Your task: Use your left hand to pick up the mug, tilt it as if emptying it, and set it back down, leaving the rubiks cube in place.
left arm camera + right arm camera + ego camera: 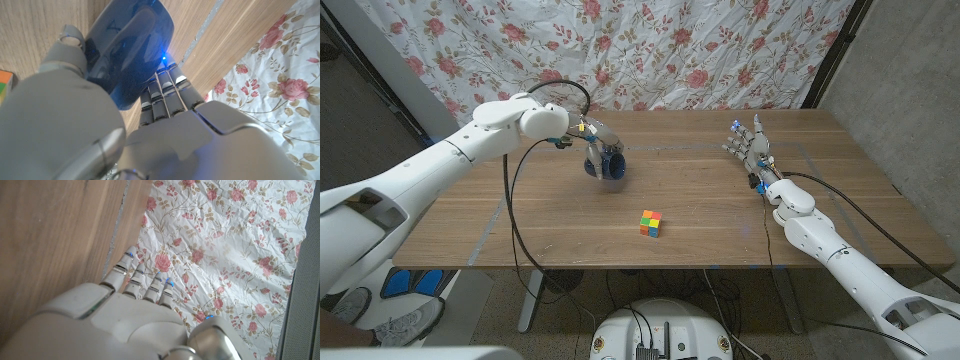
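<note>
The dark blue glazed mug (609, 166) sits in my left robot hand (596, 148), gripped and tipped near the worktop's (720, 215) far middle. Setting down remains, I judge. The multicoloured rubiks cube (651, 222) rests toward the front edge. My right robot hand (748, 148) holds nothing, fingers apart.

Lab or test room, rigged for robot trials, not a home. Wooden table (700, 215) on metal legs, standing on a bare concrete-like floor. Flowered sheet (700, 50) hung as a backdrop behind the table, wrinkled, covering the wall; same sheet in both wrist views. Black pole (835, 55) at the sheet's right edge, grey plain wall (910, 90) beyond it. Black cables (515, 230) run loose along the arms and drop under the table. Someone's shoes (395, 315) at lower left.
</note>
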